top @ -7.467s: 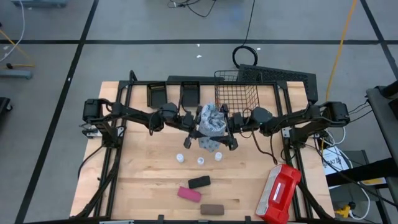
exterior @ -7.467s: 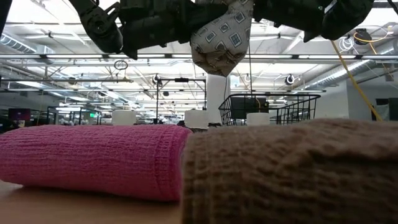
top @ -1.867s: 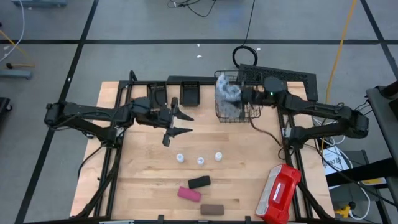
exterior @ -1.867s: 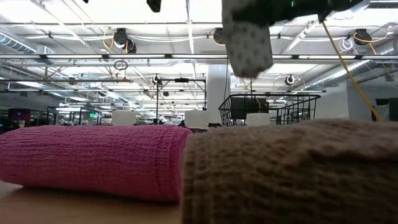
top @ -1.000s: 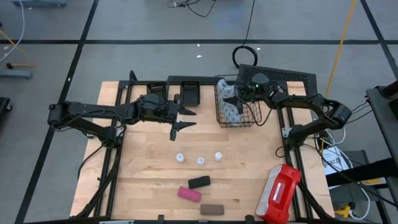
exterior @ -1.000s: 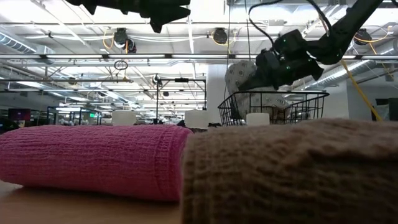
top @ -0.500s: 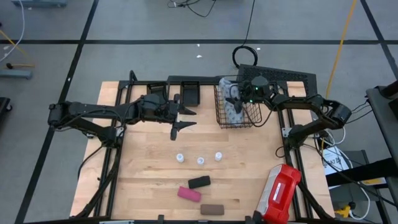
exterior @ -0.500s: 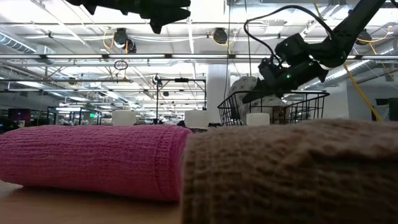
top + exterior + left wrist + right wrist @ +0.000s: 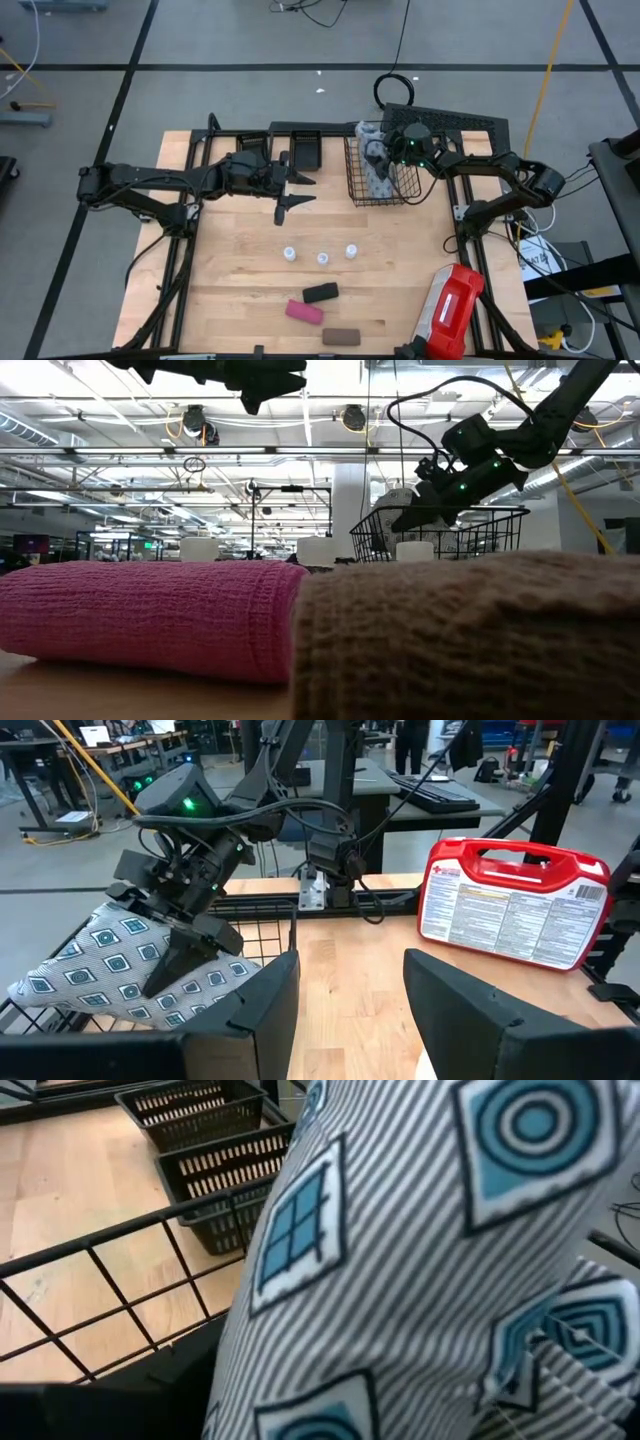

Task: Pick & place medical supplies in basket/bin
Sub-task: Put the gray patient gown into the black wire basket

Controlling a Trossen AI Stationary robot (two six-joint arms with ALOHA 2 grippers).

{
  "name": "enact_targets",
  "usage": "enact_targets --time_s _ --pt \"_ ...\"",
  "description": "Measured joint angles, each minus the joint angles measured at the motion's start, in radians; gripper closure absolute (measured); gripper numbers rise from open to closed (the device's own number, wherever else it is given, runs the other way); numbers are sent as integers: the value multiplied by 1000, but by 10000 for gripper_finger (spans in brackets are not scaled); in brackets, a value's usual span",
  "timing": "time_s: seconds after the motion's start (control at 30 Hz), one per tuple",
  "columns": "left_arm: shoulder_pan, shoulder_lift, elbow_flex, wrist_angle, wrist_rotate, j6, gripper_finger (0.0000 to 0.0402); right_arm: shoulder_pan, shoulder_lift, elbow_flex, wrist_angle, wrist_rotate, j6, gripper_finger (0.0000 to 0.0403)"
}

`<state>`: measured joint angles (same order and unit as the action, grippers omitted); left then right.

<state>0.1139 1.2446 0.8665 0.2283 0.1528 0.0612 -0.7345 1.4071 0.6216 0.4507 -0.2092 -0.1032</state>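
Wooden table (image 9: 230, 290); pack (image 9: 120, 965) in basket (image 9: 362, 192), right claw (image 9: 175, 960) half-hiding it.

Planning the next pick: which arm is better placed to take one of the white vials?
Left, probably. The left gripper hovers part open, high and back from the vials, while the right gripper is over the basket at the pack.

Bright, even overhead light; ceiling lamps glare in the low view, foreground blurred.

Black wire-mesh basket (image 9: 381, 165) crowded: my right gripper (image 9: 378, 160), patterned pack (image 9: 130, 965) fill it. Table centre (image 9: 330, 215) open; three white vials (image 9: 322, 256) below.
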Motion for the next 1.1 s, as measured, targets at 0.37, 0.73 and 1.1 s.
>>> enact_targets --time_s 0.37,0.73,1.1 --pt "0 0 0 -2 0 -14 215 58 -60 0 -35 121 -19 73" --pt "0 0 0 -9 1 -14 215 66 -138 2 -260 110 157 73" --pt "0 0 1 -18 1 -27 215 96 -141 2 -175 368 -58 73"
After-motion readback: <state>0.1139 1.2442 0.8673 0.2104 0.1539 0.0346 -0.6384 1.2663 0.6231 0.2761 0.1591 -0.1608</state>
